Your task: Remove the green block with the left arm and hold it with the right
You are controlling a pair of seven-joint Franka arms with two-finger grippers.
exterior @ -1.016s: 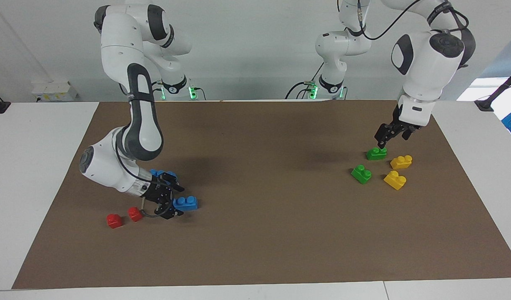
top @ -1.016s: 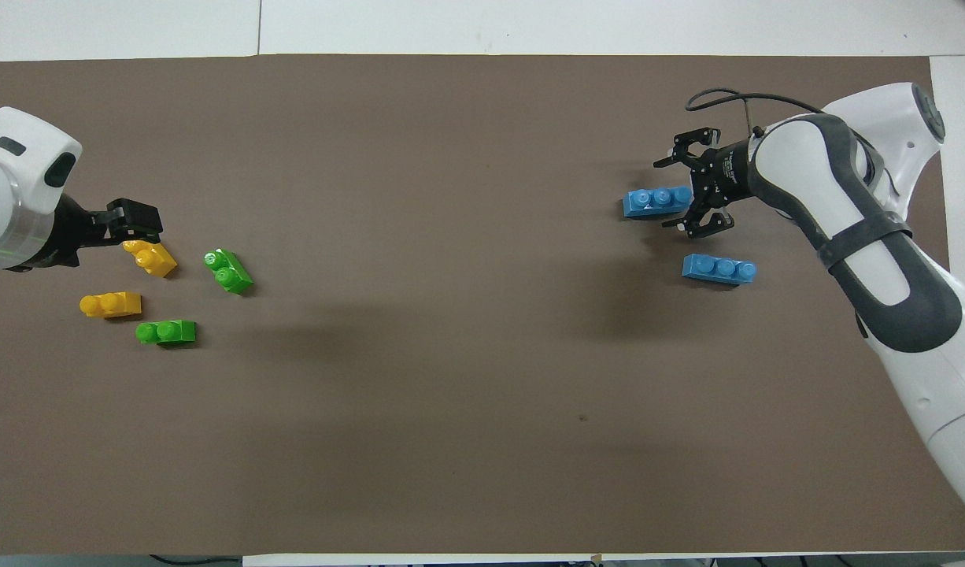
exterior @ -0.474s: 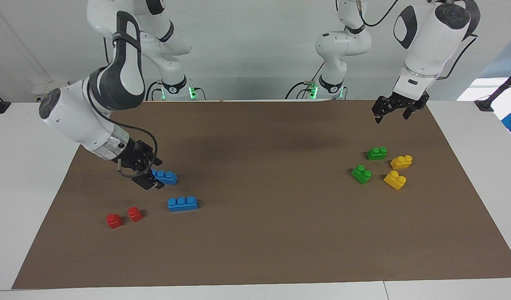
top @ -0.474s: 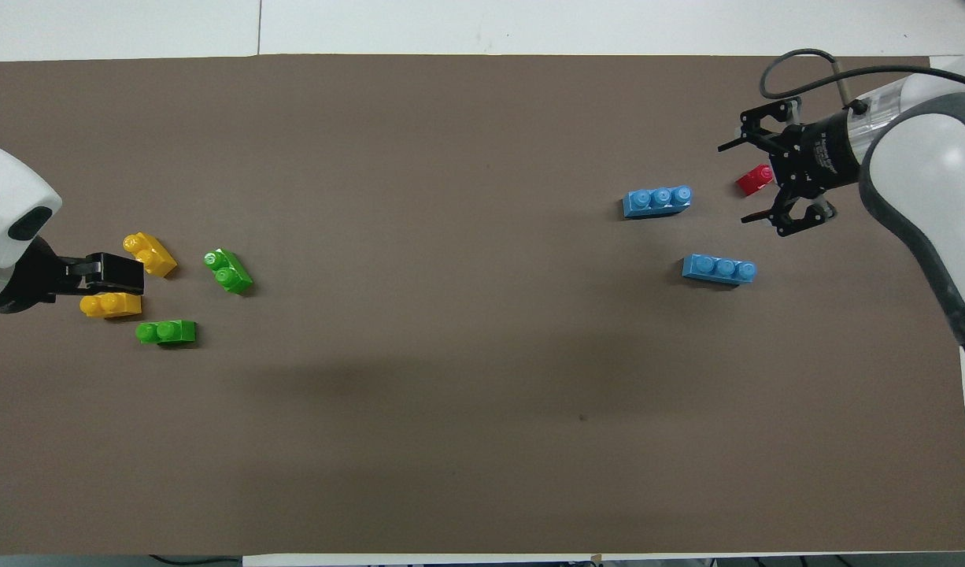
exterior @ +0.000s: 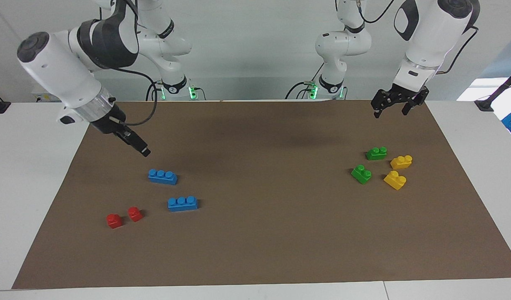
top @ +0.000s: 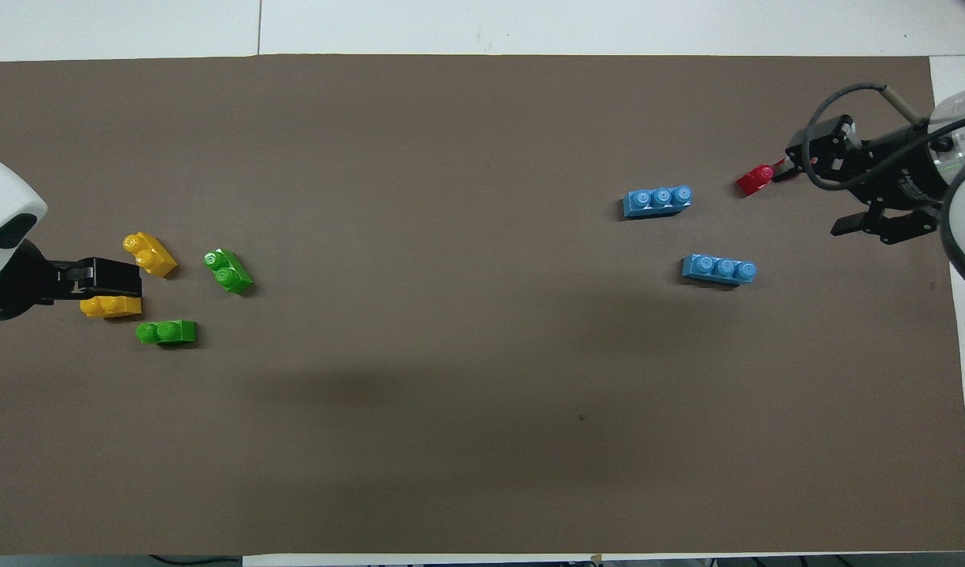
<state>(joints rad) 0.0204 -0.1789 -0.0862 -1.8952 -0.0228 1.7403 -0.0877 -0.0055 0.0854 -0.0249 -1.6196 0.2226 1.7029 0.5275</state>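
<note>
I have both arms up off the mat (exterior: 264, 250) with nothing in either gripper. The left gripper (exterior: 395, 105) hangs over the mat at the left arm's end, its fingers spread wide. The right gripper (exterior: 143, 151) hangs over the mat at the right arm's end; I see it side-on in the facing view, so I go mostly by the overhead view, where its fingers look spread as well.

The green block (exterior: 376, 153) nearest the robots lies flat on the mat at the left arm's end, studs up, untouched. The second green block (exterior: 361, 173) sits a little farther from the robots, close by it. Two yellow blocks (exterior: 401, 161) (exterior: 395, 180) lie just beside the greens, toward the table's end.

At the right arm's end, two blue blocks (exterior: 163, 176) (exterior: 183, 203) lie apart from each other, and two red blocks (exterior: 135, 213) (exterior: 114, 221) sit near one another, farther from the robots than the blues.
</note>
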